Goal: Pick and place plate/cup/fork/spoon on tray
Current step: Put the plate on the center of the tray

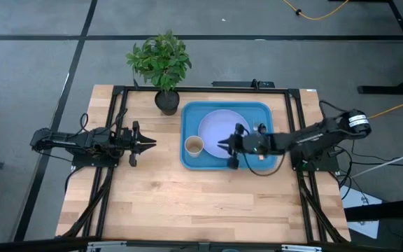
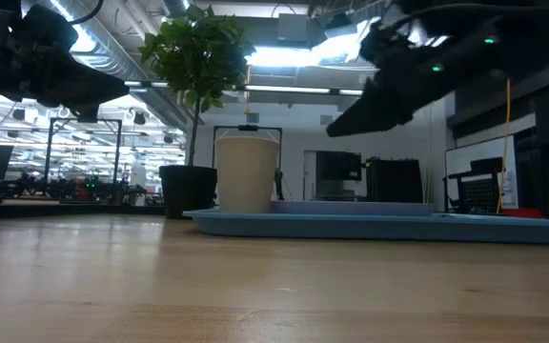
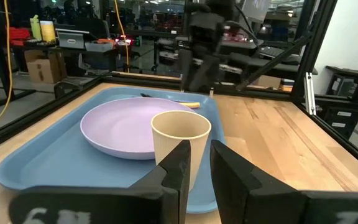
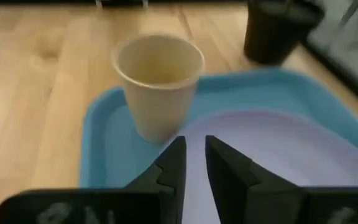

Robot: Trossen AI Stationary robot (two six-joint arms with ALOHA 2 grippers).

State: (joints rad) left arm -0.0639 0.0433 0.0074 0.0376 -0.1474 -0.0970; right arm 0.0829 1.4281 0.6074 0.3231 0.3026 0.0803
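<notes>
Where the right pincer (image 1: 222,145) hovers: plate (image 1: 219,126), tray (image 1: 187,159) rim.

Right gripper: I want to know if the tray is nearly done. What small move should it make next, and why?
Probably draw the right gripper back toward its own side, off the tray. It hangs above the plate holding nothing, and the plate and cup already sit on the tray, so nothing there seems left to grasp. The left gripper waits beside the tray.

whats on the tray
On the blue tray sit the plate and the cup. The right gripper hovers over the plate, hiding part of it.
</notes>
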